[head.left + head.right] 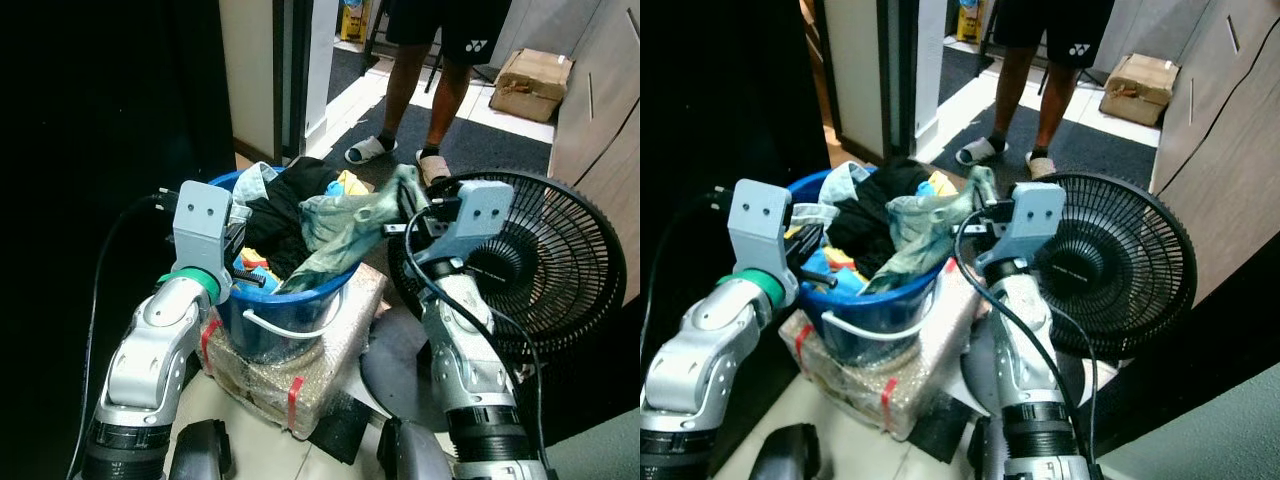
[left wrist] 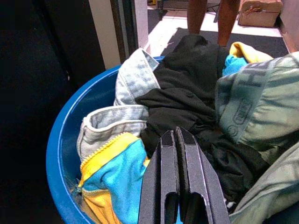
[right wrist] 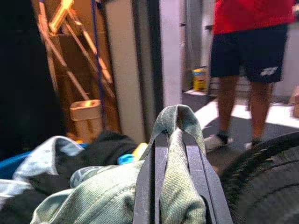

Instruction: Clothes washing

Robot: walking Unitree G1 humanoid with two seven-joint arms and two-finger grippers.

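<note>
Blue basin stuffed with laundry: black top, pale denim, turquoise-and-yellow piece. Sage-green garment draped over the rim, 1 corner lifted up high.

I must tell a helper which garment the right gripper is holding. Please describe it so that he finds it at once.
Look at the blue tub on the wrapped parcel, beside the black fan. The grey-green garment hangs over the tub's fan-side rim, pinched by the right gripper. It is the only faded green ribbed cloth; its neighbours are black, pale denim and blue-yellow.
</note>
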